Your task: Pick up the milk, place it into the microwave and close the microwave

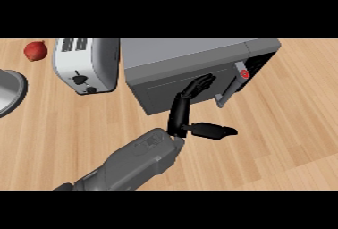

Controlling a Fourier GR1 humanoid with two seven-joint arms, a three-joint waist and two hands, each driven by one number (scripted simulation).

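1. One grey dish (pixel 12 89) shows at the tabletop's (pixel 66 129) left edge, with a red fruit (pixel 36 50) behind it.
2. Toaster (pixel 86 65) stands just left of the microwave (pixel 191 56).
3. Left hand (pixel 179 115) lays straight, released fingers (pixel 198 85) on the microwave door (pixel 158 91), thumb pointing right.
4. Door handle (pixel 228 89) lies right of the fingers.
5. Milk is hidden; I cannot tell where it is.
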